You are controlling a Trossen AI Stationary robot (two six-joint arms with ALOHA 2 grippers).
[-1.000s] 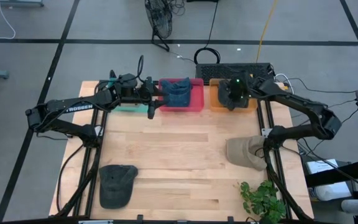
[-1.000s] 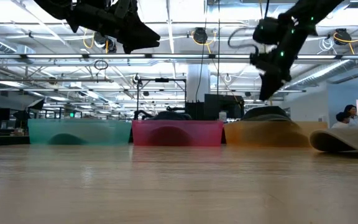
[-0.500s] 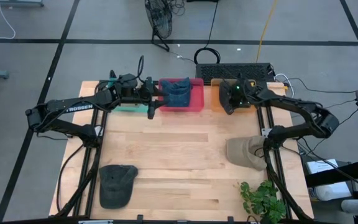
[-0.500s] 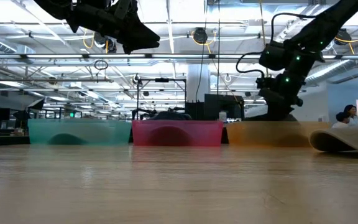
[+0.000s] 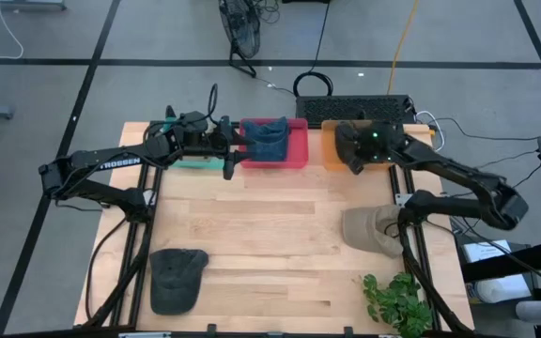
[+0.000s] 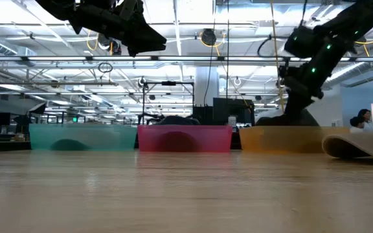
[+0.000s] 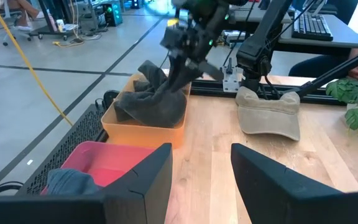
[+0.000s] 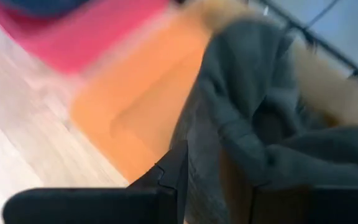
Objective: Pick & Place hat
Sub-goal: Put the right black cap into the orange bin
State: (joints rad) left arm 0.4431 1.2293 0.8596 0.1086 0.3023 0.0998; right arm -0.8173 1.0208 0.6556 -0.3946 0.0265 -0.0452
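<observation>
Where the overhead frame is filled by a pale wooden table (image 5: 270, 235), two dark arms reach in from its left and right edges toward three bins lined up along the upper edge. The right gripper (image 5: 357, 150) sits over the orange bin (image 5: 331, 158) at upper right, its fingers clenched on a dark grey hat (image 7: 151, 102) that is draped partly inside that bin and partly over its wall. The left gripper (image 5: 229, 150) hangs at upper centre-left, fingers spread and holding nothing, beside the pink bin (image 5: 297, 150), which holds a blue hat (image 5: 269, 141). A teal bin (image 6: 83, 137) stands left of the pink one. A tan hat (image 5: 372, 230) lies at right of centre, a dark green hat (image 5: 177, 279) at lower left, and a small leafy plant (image 5: 394, 302) at lower right.
</observation>
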